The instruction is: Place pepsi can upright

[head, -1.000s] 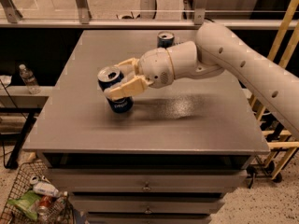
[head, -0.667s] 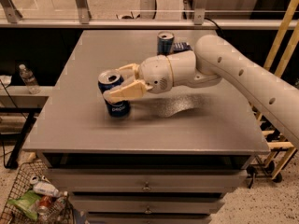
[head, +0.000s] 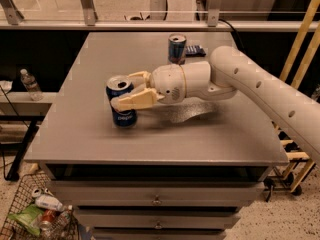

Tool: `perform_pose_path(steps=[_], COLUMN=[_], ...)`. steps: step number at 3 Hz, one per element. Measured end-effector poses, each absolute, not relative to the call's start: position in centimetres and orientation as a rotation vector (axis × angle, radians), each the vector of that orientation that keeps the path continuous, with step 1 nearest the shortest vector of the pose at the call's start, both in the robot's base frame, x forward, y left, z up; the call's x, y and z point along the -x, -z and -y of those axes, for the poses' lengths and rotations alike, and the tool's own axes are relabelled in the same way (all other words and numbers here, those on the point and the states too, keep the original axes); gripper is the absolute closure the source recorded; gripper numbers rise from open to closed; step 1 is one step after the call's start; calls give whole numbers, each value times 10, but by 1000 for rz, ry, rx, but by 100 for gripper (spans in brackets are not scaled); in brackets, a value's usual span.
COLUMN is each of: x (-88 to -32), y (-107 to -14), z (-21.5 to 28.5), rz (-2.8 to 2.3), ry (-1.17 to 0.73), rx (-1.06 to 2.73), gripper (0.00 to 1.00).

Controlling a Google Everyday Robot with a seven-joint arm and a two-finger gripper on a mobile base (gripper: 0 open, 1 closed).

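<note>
The pepsi can point(head: 123, 115), dark blue with a silver top, stands upright on the grey table point(head: 90, 139) at its left-middle. My gripper point(head: 126, 90) reaches in from the right on a white arm. Its two tan fingers point(head: 134, 101) lie on either side of the can's upper half, opening from it. The can's base rests on the table top.
Another blue-and-silver can point(head: 177, 48) stands at the back of the table, with a small dark packet point(head: 194, 49) beside it. A water bottle point(head: 31, 83) sits on a shelf at left. A wire basket point(head: 35, 215) of rubbish is on the floor at lower left.
The arm has come down a little. The can stays upright between the opening fingers, its base at the table top.
</note>
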State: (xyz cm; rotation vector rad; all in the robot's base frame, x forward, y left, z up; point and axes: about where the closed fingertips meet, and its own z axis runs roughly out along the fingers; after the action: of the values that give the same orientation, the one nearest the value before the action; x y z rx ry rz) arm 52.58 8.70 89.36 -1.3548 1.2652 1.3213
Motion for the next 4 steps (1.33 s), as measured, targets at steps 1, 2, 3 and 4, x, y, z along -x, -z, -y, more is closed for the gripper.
perform_pose_path(steps=[1, 2, 3, 4], x=[-525, -524, -522, -521], y=[-894, -895, -895, -895], z=[-89, -92, -94, -96], rz=[-1262, -1259, -1256, -1254], ry=[-1324, -1327, -1330, -1332], rx=[1358, 1362, 1366, 1370], gripper=[59, 35, 12, 0])
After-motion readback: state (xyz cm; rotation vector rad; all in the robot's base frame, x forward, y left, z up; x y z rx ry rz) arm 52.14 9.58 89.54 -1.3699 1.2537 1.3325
